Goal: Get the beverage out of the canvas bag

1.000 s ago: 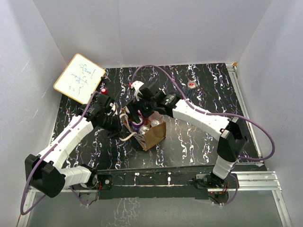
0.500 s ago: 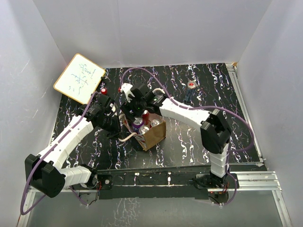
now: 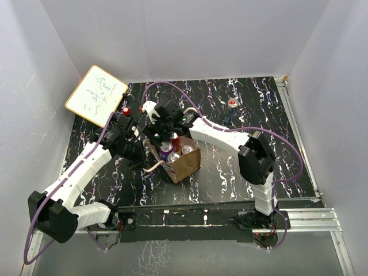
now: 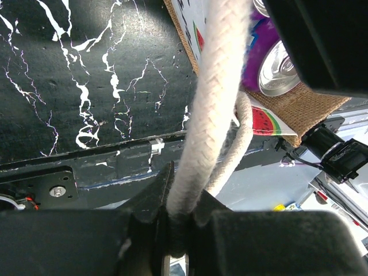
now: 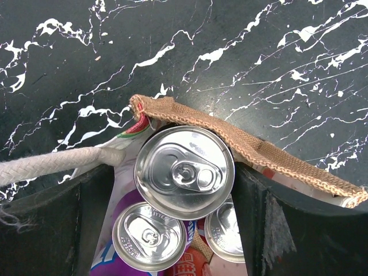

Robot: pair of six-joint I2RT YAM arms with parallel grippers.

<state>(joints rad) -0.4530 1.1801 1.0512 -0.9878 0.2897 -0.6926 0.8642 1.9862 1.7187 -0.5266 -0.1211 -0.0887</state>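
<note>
Left jaws are clamped on the bag's (image 3: 188, 163) handle (image 4: 215, 103). Right jaws straddle the top can (image 5: 184, 172) in the bag's mouth, against its rim — they do not pinch it yet. A loose hold could drop it back — or the rim may snag it and tip the bag.

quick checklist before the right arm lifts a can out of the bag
1. Left gripper clamped on the rope handle: ok, the rope is pinched between its fingers.
2. Canvas bag upright with its mouth open: ok, can tops show from above.
3. Right gripper straddling the top can: ok, one finger on each side.
4. Firm grip on that can: not yet.
5. Bag rim free of the can: cannot tell, the burlap edge runs right beside it.
</note>
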